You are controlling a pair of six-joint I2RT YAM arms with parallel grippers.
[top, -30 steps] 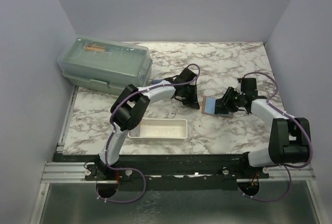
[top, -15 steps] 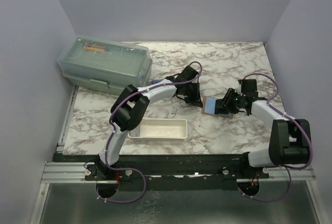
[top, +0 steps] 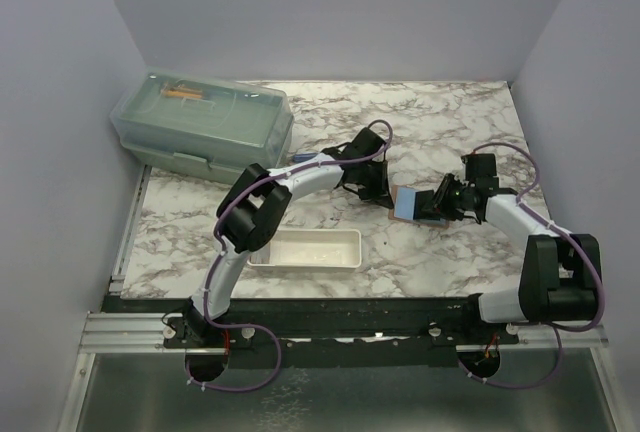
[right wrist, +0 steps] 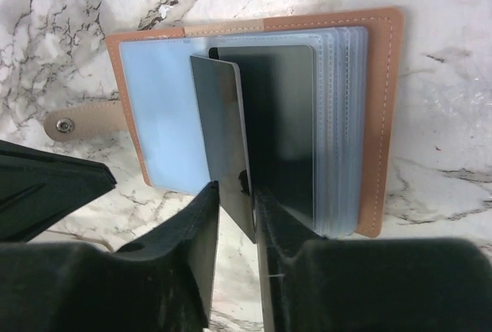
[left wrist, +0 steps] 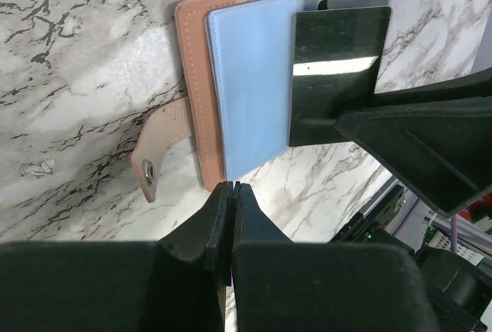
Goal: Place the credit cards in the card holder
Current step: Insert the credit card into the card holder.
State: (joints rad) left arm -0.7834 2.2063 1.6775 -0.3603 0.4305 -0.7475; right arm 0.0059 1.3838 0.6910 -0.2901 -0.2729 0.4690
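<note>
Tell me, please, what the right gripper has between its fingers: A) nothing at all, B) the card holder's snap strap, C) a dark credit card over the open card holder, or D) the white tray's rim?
C: the right wrist view shows the right gripper closing around a dark credit card on edge above the open card holder.

Left gripper [left wrist: 232, 187]: fingers pressed together with no gap; the tips sit just beside the card holder's lower edge, and contact cannot be told.
Card holder [left wrist: 247, 94]: lies open at 12 o'clock from those tips, a tan cover with pale blue sleeves.
Strap [left wrist: 157, 151]: tan tab with a metal snap, jutting from the holder towards 7 o'clock.
Card [left wrist: 338, 48]: dark and glossy, at 1 o'clock, over the sleeves.
Right gripper [left wrist: 334, 121]: black fingers reaching in from 3 o'clock, closing around the card's lower edge.
Table [left wrist: 77, 55]: white marble with dark veins.
</note>
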